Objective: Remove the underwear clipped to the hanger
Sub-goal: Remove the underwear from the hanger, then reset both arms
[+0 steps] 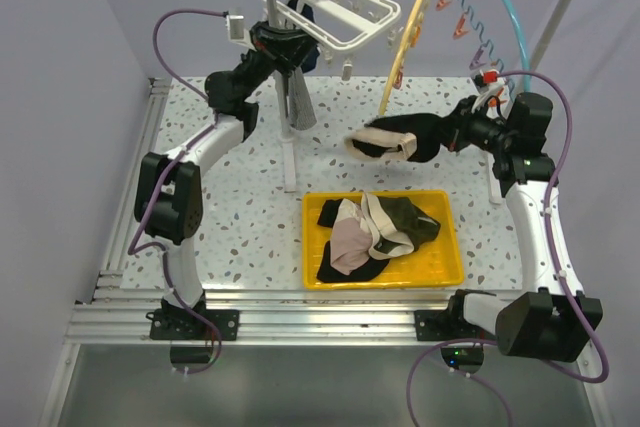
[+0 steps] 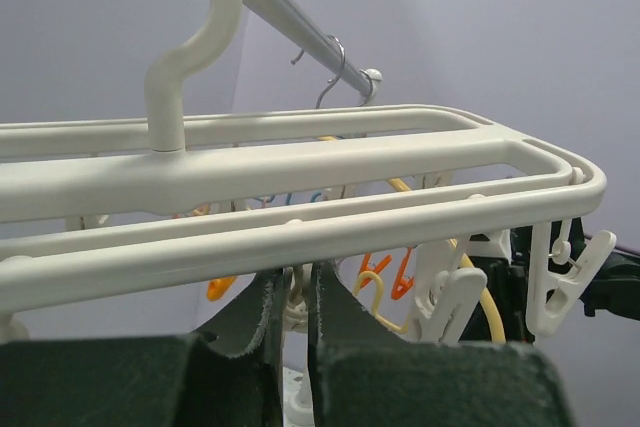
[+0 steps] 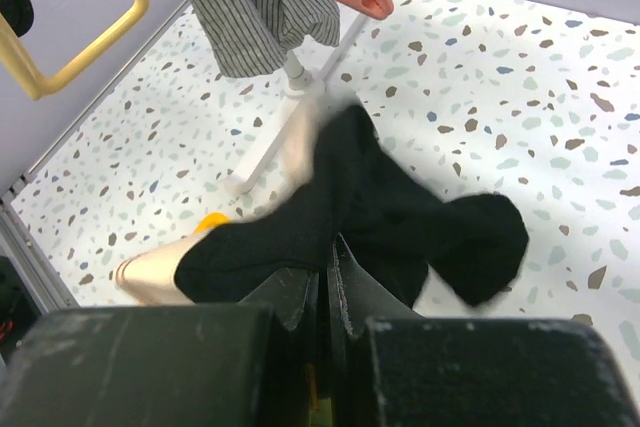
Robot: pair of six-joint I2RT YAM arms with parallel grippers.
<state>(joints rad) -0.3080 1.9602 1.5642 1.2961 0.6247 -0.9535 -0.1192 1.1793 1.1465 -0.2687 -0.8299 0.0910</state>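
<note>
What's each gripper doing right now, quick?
Left gripper: closed, seemingly pinching a white clip under the hanger.
Right gripper: closed, holding black underwear.

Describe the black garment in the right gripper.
The black garment is small, soft cloth, mostly black with a pale pink-beige band at one end. It hangs limp and crumpled, and is blurred in the wrist view. The right gripper is shut on its edge and holds it up, seemingly clear of the table, beyond the yellow tray.
</note>
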